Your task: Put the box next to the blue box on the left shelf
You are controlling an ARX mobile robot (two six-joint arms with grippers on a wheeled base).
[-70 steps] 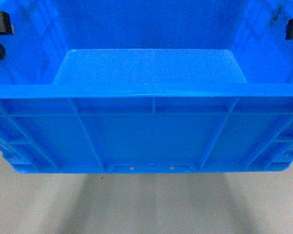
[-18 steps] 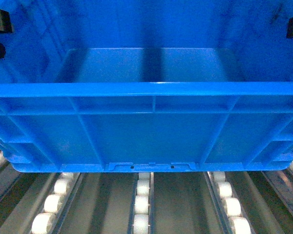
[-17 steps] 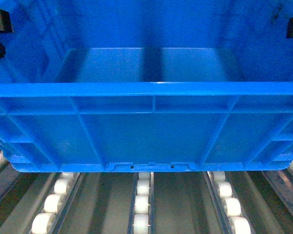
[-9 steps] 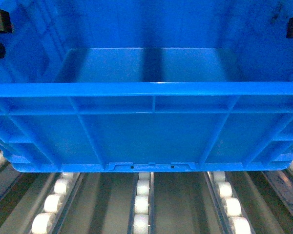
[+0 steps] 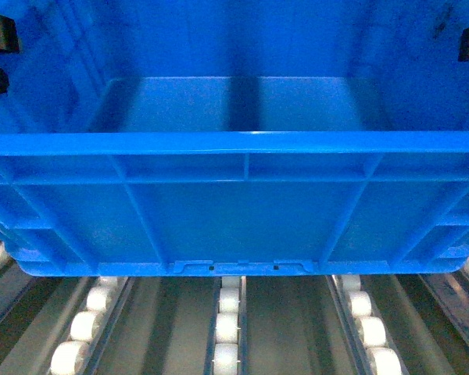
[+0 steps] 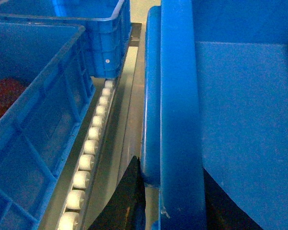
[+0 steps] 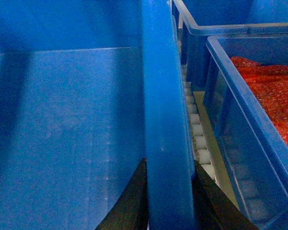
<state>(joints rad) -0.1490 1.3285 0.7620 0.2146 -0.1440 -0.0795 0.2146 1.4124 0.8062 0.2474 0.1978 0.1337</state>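
The box (image 5: 234, 211), a large bright-blue ribbed crate with nothing inside, fills the head view over the left shelf's (image 5: 227, 328) roller lanes. Whether it touches the rollers cannot be told. My left gripper (image 6: 172, 167) is shut on the box's left rim (image 6: 180, 96), one black finger (image 6: 132, 191) outside the wall. My right gripper (image 7: 169, 165) is shut on the right rim (image 7: 163, 96). A blue box (image 6: 33, 110) stands on the shelf left of mine, a roller lane (image 6: 89, 148) between them.
Behind the left neighbour stands a further blue crate (image 6: 101, 28). On the right side a blue crate (image 7: 245, 120) holding red material (image 7: 273, 81) sits close to my box, with another crate (image 7: 216, 19) behind it and rollers (image 7: 197, 136) between.
Four seconds ago the box hung over bare pale floor; now the roller lanes lie under it. Over the last second nothing has visibly moved.
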